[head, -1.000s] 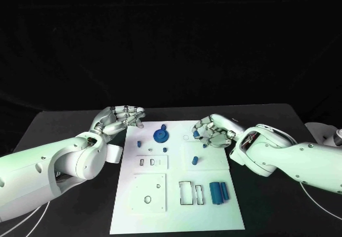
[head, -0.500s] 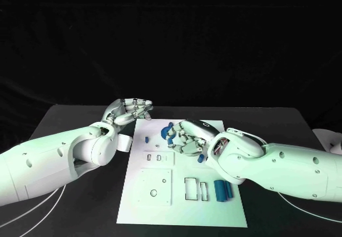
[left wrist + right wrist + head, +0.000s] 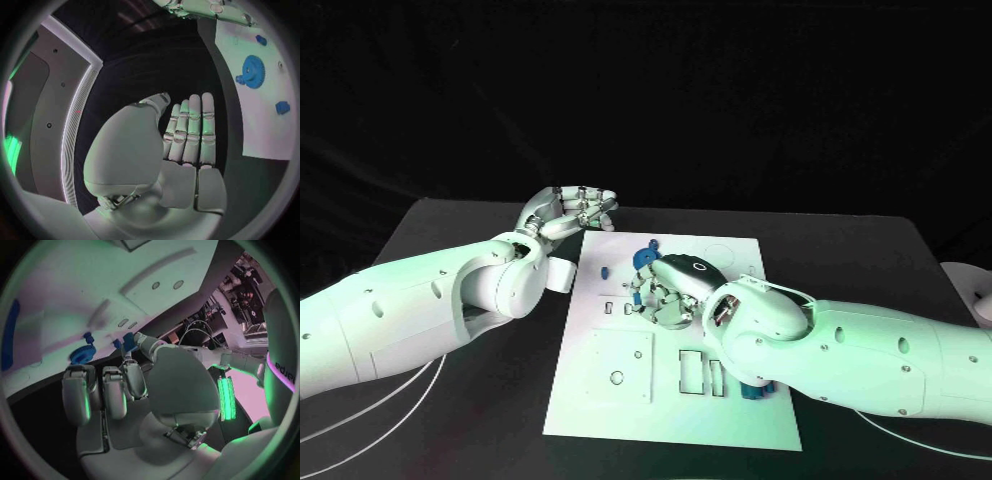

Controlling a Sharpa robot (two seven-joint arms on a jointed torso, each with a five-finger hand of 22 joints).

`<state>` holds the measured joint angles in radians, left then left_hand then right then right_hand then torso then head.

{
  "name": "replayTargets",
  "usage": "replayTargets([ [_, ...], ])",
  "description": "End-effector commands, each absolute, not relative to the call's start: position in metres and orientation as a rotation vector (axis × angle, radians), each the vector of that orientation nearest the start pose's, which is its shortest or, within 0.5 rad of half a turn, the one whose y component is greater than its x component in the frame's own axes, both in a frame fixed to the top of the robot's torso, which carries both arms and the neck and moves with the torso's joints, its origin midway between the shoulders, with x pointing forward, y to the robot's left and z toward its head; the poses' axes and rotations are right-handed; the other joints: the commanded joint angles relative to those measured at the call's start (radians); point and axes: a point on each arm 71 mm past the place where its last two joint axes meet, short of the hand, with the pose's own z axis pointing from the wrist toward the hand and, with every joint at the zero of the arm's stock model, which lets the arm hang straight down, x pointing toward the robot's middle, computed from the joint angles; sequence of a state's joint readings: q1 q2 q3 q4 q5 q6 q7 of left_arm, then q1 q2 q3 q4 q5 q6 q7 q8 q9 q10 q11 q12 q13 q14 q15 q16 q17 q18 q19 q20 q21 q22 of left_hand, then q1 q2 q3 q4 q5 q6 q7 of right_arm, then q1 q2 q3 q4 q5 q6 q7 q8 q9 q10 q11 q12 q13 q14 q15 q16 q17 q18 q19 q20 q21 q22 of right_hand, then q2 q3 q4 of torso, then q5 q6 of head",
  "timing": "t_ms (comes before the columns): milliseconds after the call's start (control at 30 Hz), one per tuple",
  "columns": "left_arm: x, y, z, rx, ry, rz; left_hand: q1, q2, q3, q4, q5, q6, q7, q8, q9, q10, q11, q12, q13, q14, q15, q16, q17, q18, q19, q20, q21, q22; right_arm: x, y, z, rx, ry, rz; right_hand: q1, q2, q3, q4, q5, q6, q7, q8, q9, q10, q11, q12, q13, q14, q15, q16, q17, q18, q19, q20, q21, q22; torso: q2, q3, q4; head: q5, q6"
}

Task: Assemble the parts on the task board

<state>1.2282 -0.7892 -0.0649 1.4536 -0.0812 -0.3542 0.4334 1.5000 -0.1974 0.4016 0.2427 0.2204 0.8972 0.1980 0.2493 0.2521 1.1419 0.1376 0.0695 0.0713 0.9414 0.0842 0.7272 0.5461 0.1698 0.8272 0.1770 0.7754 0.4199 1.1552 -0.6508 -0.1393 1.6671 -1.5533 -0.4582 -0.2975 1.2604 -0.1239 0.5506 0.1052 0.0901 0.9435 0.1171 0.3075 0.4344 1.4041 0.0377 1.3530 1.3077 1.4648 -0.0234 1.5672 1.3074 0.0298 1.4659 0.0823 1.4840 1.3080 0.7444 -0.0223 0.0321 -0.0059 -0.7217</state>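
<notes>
Reaching across the task board, the right hand sits over its middle, fingers curled down toward the surface; whether it has hold of anything I cannot tell from the head view. Its wrist view shows the fingers curled inward side by side, with a small blue part at the thumb tip, though contact is unclear. The left hand hovers beyond the board's far left corner, fingers nearly straight with nothing in them; its wrist view shows the fingers held close together and extended.

The white board lies flat in the middle of the black counter, with rectangular and round cutouts. A blue gear lies near its far edge, just beyond the right hand. The left wrist view shows that gear's toothed rim and two small blue pieces beside it.
</notes>
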Motion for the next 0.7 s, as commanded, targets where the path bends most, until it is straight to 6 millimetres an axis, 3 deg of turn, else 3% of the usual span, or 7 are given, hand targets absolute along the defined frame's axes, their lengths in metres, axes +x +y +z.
replayTargets([
  [33, 0.504, 0.201, -0.172, -0.986, 1.386, -1.524, -0.006, 0.000, 0.003, -0.001, -0.005, -0.001, 0.002, -0.005, 0.002, -0.003, 0.003, -0.001, 0.001, 0.003, -0.003, -0.002, -0.001, 0.010, 0.001, 0.001, 0.003, 0.001, 0.420, -0.077, -0.218, -0.254, 1.632, 0.742, -0.003, -0.004, -0.003, 0.005, 0.006, 0.010, -0.009, 0.017, 0.174, 0.004, -0.006, 0.000, 0.061, 0.106, -0.009, 0.004, 0.263, -0.006, 0.047, -0.004, 0.003, 0.197, 0.002, 0.0021, 0.0011, 0.003, -0.006],
  [200, 0.503, 0.201, -0.172, -0.986, 1.388, -1.526, -0.006, 0.000, 0.004, -0.001, -0.005, -0.001, 0.002, -0.005, 0.002, -0.003, 0.003, -0.001, 0.001, 0.003, -0.003, -0.002, -0.001, 0.010, 0.002, 0.002, 0.003, 0.001, 0.418, -0.076, -0.224, -0.256, 1.629, 0.738, -0.011, -0.009, -0.006, 0.011, 0.004, 0.011, -0.010, 0.018, 0.173, 0.006, -0.007, 0.001, 0.062, 0.106, -0.010, 0.004, 0.263, -0.006, 0.047, -0.005, 0.002, 0.197, 0.002, 0.0019, -0.0014, 0.004, -0.008],
  [367, 0.502, 0.200, -0.172, -0.985, 1.390, -1.529, -0.006, 0.000, 0.004, -0.001, -0.005, -0.001, 0.002, -0.005, 0.002, -0.003, 0.003, -0.001, 0.001, 0.003, -0.003, -0.002, -0.001, 0.010, 0.002, 0.002, 0.003, 0.001, 0.418, -0.074, -0.229, -0.258, 1.629, 0.740, -0.014, -0.014, -0.008, 0.014, 0.002, 0.012, -0.010, 0.019, 0.173, 0.008, -0.008, 0.003, 0.064, 0.106, -0.010, 0.004, 0.263, -0.006, 0.047, -0.006, 0.001, 0.197, 0.002, 0.0034, -0.0007, 0.007, -0.011],
  [700, 0.501, 0.200, -0.171, -0.986, 1.392, -1.531, -0.006, 0.000, 0.004, -0.001, -0.005, -0.001, 0.002, -0.005, 0.002, -0.003, 0.003, -0.001, 0.001, 0.003, -0.003, -0.002, -0.001, 0.010, 0.002, 0.002, 0.003, 0.001, 0.418, -0.073, -0.235, -0.263, 1.618, 0.740, -0.018, -0.018, -0.009, 0.017, 0.001, 0.011, -0.010, 0.018, 0.172, 0.009, -0.008, 0.004, 0.065, 0.106, -0.011, 0.004, 0.263, -0.006, 0.047, -0.006, 0.001, 0.197, 0.002, 0.0027, -0.0011, 0.009, -0.013],
])
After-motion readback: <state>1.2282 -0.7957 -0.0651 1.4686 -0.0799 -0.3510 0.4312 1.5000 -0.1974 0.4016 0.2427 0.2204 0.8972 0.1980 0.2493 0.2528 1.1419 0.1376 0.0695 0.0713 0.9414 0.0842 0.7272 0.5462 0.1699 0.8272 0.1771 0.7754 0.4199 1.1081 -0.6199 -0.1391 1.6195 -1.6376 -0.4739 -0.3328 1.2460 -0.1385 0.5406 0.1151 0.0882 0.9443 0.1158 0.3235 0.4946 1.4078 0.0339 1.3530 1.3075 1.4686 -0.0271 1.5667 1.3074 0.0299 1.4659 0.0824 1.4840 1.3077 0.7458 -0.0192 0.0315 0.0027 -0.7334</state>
